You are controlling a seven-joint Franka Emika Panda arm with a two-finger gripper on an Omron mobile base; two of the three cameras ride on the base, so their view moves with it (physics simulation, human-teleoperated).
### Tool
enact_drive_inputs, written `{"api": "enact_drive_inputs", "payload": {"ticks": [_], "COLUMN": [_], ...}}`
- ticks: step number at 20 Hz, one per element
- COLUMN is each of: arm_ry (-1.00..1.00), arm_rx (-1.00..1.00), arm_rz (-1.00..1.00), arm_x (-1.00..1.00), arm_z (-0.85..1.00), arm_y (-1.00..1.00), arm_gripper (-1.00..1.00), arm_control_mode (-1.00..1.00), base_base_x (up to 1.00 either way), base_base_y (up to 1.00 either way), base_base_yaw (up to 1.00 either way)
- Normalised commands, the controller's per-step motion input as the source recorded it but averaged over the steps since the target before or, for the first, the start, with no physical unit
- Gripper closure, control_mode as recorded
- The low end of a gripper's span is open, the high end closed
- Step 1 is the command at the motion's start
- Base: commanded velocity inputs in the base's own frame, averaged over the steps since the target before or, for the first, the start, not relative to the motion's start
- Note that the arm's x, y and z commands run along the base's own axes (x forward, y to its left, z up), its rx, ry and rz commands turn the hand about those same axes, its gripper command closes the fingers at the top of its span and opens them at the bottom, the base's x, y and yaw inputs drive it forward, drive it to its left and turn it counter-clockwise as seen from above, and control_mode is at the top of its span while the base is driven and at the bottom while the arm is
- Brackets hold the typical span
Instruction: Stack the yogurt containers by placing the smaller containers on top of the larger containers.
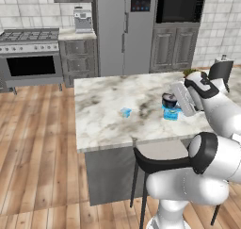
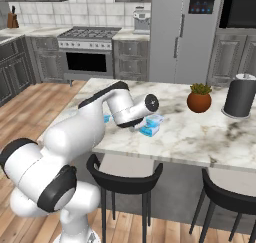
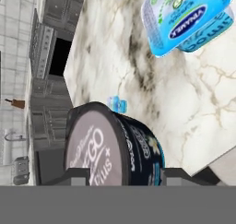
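Tool (image 3: 117, 174) clamps the navy cup (image 3: 113, 147) by its lid and base, above the tub (image 3: 189, 20); likely light, rigid, slick plastic.

Greyish cup (image 3: 115, 147) lid, partial lettering "GO" (rest unreadable), bright blue tub (image 3: 189, 18), label print illegible

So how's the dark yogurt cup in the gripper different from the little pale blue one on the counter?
The dark navy cup is held between the fingertips above the bright blue tub; the pale blue cup sits alone on the island counter. The navy cup is near black with a greyish lid, the other light blue. The navy one looks taller. Both are small.
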Motion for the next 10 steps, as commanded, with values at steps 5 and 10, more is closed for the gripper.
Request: {"api": "enact_drive_inputs", "payload": {"ticks": [5, 10], "arm_ry": [0.00, 0.00], "arm_rx": [0.03, 0.03], "arm_rz": [0.00, 0.00], "arm_x": [0.00, 0.00], "arm_z": [0.07, 0.01], "arm_y": [-0.27, -0.30], "arm_gripper": [1.00, 1.00], "arm_control_mode": [-1.00, -1.00], "base_base_x": [0.00, 0.00], "base_base_y": [0.00, 0.00], "base_base_yaw": [0.00, 0.00]}}
